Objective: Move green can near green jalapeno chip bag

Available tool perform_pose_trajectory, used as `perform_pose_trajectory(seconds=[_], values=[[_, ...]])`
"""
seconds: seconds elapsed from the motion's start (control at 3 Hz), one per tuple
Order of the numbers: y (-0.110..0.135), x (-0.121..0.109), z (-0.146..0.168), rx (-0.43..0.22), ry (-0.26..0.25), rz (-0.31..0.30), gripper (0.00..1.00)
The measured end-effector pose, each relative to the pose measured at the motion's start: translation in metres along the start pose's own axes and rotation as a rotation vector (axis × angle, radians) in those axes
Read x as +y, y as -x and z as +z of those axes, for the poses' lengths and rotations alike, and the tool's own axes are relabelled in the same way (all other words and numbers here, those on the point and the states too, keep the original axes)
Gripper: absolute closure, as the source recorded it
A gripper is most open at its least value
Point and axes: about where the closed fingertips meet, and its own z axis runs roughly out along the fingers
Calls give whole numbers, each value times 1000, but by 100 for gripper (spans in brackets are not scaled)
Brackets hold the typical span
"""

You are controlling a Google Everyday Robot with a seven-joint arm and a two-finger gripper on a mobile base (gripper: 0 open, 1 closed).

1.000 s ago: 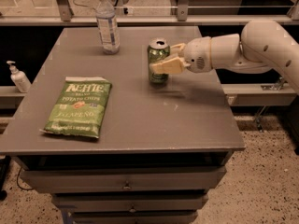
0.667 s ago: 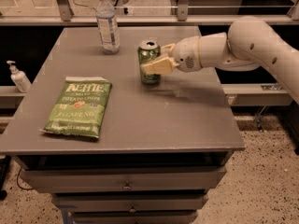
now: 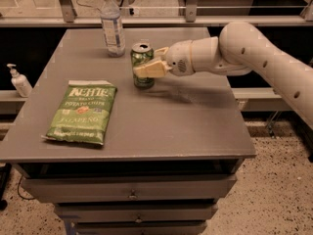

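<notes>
a: where's the gripper [image 3: 146, 61]?

b: over the back half of the grey worktop [image 3: 161, 126], at the end of the pale arm [image 3: 254, 53] that reaches in from the right.

a: and the fingers [image 3: 151, 70]?

b: closed around the green can [image 3: 140, 58], one across its front and the other behind it. the can is upright with its silver top showing. i can't tell whether its base touches the worktop.

a: where's the can compared with the chip bag [image 3: 83, 112]?

b: the bag lies flat near the front left edge. the can is behind it and to its right, apart from it, with bare worktop between them.

a: anything else up there?

b: a clear plastic bottle [image 3: 112, 23] stands near the back edge, just left of the can and further back. off the worktop on the left there's a small pump bottle [image 3: 19, 81] on a lower ledge. drawers [image 3: 132, 187] sit under the worktop.
</notes>
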Motion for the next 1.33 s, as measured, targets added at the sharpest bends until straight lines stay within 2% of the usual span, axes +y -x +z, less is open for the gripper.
perform_pose_trajectory(seconds=[0.33,1.33], values=[[3,5,13,-21,25,4,100],[4,5,13,-22,25,4,100]])
